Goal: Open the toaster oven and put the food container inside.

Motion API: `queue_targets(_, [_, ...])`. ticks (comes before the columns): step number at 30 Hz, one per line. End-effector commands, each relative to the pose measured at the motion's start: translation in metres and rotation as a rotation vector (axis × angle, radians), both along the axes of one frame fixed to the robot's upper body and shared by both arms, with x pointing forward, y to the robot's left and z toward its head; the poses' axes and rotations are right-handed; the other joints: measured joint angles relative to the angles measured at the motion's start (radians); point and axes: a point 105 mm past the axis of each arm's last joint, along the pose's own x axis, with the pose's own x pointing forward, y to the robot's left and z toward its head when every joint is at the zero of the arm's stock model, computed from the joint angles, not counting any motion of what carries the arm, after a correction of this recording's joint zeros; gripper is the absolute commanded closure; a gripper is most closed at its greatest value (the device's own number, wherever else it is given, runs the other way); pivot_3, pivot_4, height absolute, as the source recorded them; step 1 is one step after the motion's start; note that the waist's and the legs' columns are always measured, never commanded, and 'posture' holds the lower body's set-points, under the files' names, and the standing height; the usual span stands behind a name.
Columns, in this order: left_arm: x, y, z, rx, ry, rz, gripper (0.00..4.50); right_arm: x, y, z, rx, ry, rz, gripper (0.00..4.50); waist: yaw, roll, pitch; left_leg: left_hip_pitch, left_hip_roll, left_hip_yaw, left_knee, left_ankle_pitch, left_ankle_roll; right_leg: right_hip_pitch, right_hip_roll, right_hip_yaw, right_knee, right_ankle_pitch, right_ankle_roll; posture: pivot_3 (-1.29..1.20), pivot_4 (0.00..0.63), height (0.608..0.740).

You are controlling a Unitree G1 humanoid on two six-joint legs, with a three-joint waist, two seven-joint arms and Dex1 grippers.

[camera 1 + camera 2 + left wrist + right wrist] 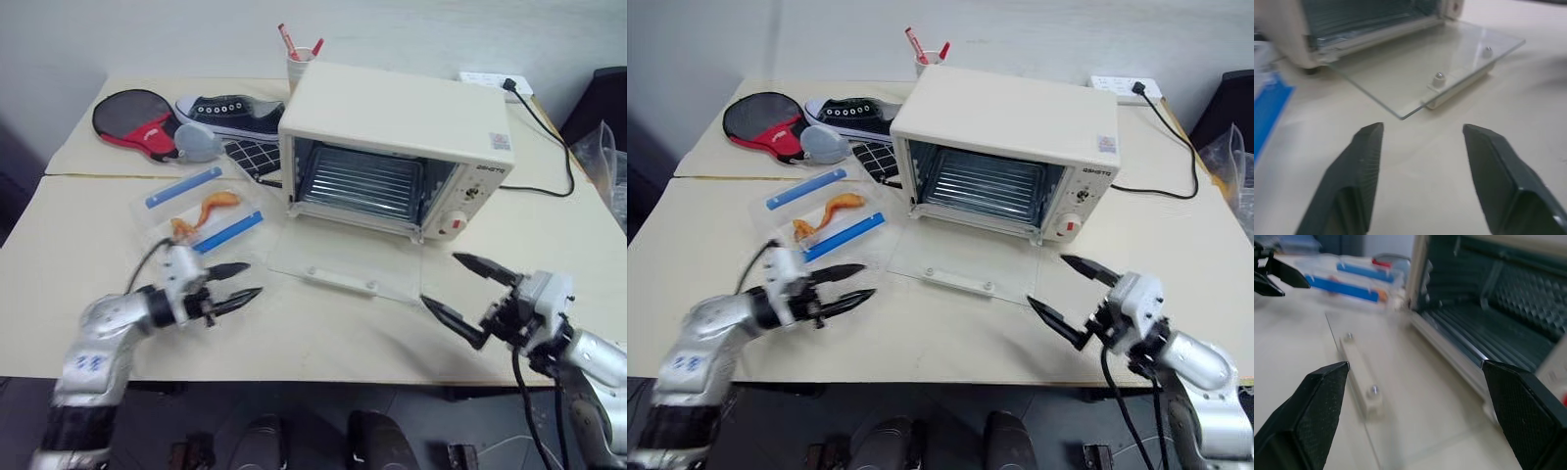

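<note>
Left gripper [241, 280]: lower left of the left eye view, just above the table near its front edge. Its two black fingers [1359, 166] stand apart with bare tabletop showing between them; they hold nothing and touch nothing. The tips point toward the corner of the dropped glass door.

Right gripper [468, 297]: lower right of the left eye view, its fingers spread wide, one tip high and one low. Nothing is between them. In the right wrist view the fingers [1317, 396] frame the door's handle and the oven's open mouth without touching either.

Toaster oven [397, 122]: centre to upper right of the left eye view, standing on the table. Its glass door [343, 266] lies folded down flat on the tabletop, with the cream bar handle [340, 281] at its front edge. The wire rack [361, 186] is bare.

Food container [201, 211]: left of centre in the left eye view, flat on the table just left of the oven and beyond the left gripper, apart from its fingertips. Two blue clips and orange-brown pieces show through the clear lid.

Table [323, 338]: cream top. In the upper left of the left eye view lie a red and black paddle [132, 119], a dark sneaker [230, 113] and a cup of pens [299, 59].
</note>
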Motion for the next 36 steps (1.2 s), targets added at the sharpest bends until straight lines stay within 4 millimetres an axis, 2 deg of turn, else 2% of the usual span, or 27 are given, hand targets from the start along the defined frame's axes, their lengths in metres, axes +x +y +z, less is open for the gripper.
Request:
queue_targets(1, [-0.024, 0.053, 0.025, -0.106, -0.057, 0.234, 0.51, -0.004, 0.024, 0.012, 0.007, -0.054, 0.150, 0.00, 0.000, 0.000, 0.000, 0.000, 0.000, -0.001, 0.000, 0.000, 0.000, 0.000, -0.001, -0.001, 0.000, 0.000, 0.000, 0.00, 0.150, 0.740])
queue_targets(2, [-0.033, 0.070, 0.025, -0.135, -0.052, 0.315, 0.16, -0.004, 0.028, 0.012, -0.001, -0.056, 0.181, 0.00, 0.001, 0.000, 0.000, 0.000, 0.000, -0.001, 0.000, 0.000, 0.000, 0.001, -0.003, -0.001, -0.001, 0.000, 0.000, 0.00, 0.150, 0.740])
queue_targets(3, [-0.041, 0.082, 0.025, -0.148, -0.048, 0.374, 0.04, -0.003, 0.031, 0.011, -0.006, -0.057, 0.199, 0.00, 0.002, 0.000, 0.000, 0.000, 0.000, -0.001, 0.000, 0.000, 0.000, 0.001, -0.003, -0.001, -0.001, 0.000, 0.000, 0.00, 0.150, 0.740])
queue_targets(8, [-0.073, 0.126, 0.016, -0.148, 0.001, 0.584, 0.04, 0.004, 0.041, 0.009, -0.032, -0.083, 0.249, 0.00, 0.015, 0.000, 0.000, 0.000, -0.003, -0.002, 0.001, -0.002, 0.003, 0.002, -0.003, -0.003, -0.001, 0.000, 0.000, 0.00, 0.150, 0.740])
queue_targets(10, [-0.075, 0.135, 0.022, -0.164, -0.002, 0.654, 0.04, 0.006, 0.044, 0.007, -0.044, -0.086, 0.274, 0.00, 0.010, -0.001, -0.001, 0.000, -0.003, -0.001, 0.001, -0.002, 0.003, 0.002, -0.003, -0.002, -0.001, 0.000, 0.000, 0.00, 0.150, 0.740])
queue_targets(13, [-0.059, 0.121, 0.049, -0.231, -0.041, 0.603, 0.04, 0.007, 0.043, 0.006, -0.059, -0.091, 0.282, 0.00, 0.024, -0.001, -0.001, 0.000, -0.002, -0.002, 0.000, -0.002, 0.002, 0.001, -0.003, -0.003, -0.001, 0.000, 0.000, 0.00, 0.150, 0.740])
queue_targets(14, [-0.047, 0.118, 0.058, -0.239, -0.038, 0.600, 0.04, 0.007, 0.042, 0.009, -0.060, -0.101, 0.270, 0.00, 0.027, -0.002, -0.001, 0.000, -0.002, -0.002, 0.001, -0.002, 0.002, 0.001, -0.003, -0.003, -0.001, 0.000, 0.000, 0.00, 0.150, 0.740])
queue_targets(16, [-0.030, 0.120, 0.066, -0.265, 0.023, 0.652, 0.04, 0.007, 0.040, 0.012, -0.063, -0.112, 0.258, 0.00, 0.029, -0.003, -0.001, -0.001, -0.002, -0.005, 0.002, -0.002, 0.002, 0.001, -0.004, -0.001, -0.001, 0.000, 0.000, 0.00, 0.150, 0.740])
queue_targets(17, [-0.016, 0.121, 0.066, -0.266, 0.098, 0.697, 0.04, 0.005, 0.039, 0.010, -0.073, -0.113, 0.256, 0.00, 0.027, -0.003, -0.001, -0.001, -0.002, -0.005, 0.002, -0.002, 0.002, 0.001, -0.005, -0.001, 0.000, 0.000, 0.000, 0.00, 0.150, 0.740])
queue_targets(23, [0.039, 0.117, 0.053, -0.261, 0.453, 0.859, 0.04, -0.004, 0.033, 0.003, -0.100, -0.124, 0.224, 0.00, 0.019, -0.003, -0.001, 0.000, -0.003, -0.004, -0.001, -0.002, 0.000, 0.001, 0.000, -0.003, 0.002, 0.000, 0.000, 0.00, 0.150, 0.740])
queue_targets(29, [0.066, 0.117, 0.048, -0.228, 0.581, 0.934, 0.04, -0.011, 0.030, -0.001, -0.108, -0.132, 0.188, 0.00, -0.001, -0.005, -0.001, 0.000, -0.002, -0.002, -0.001, -0.002, -0.001, 0.000, 0.004, -0.003, 0.001, 0.000, 0.000, 0.00, 0.150, 0.740])
queue_targets(31, [0.071, 0.115, 0.038, -0.205, 0.671, 0.949, 0.04, -0.014, 0.029, -0.002, -0.102, -0.128, 0.166, 0.00, 0.001, -0.005, -0.001, 0.000, -0.001, -0.002, -0.001, -0.001, -0.002, -0.001, 0.005, -0.003, 0.001, 0.000, 0.000, 0.00, 0.150, 0.740])
queue_targets(35, [0.083, 0.111, 0.033, -0.151, 0.700, 0.948, 0.04, -0.021, 0.028, -0.006, -0.095, -0.117, 0.130, 0.00, 0.003, -0.005, -0.001, 0.000, -0.001, -0.001, -0.001, 0.000, -0.004, -0.001, 0.006, -0.001, 0.001, 0.000, 0.000, 0.00, 0.150, 0.740])
queue_targets(36, [0.084, 0.112, 0.032, -0.143, 0.703, 0.953, 0.21, -0.022, 0.029, -0.005, -0.093, -0.116, 0.126, 0.00, 0.003, -0.006, -0.001, 0.000, -0.001, -0.001, -0.001, 0.000, -0.004, -0.001, 0.006, -0.001, 0.001, 0.000, 0.000, 0.00, 0.150, 0.740])
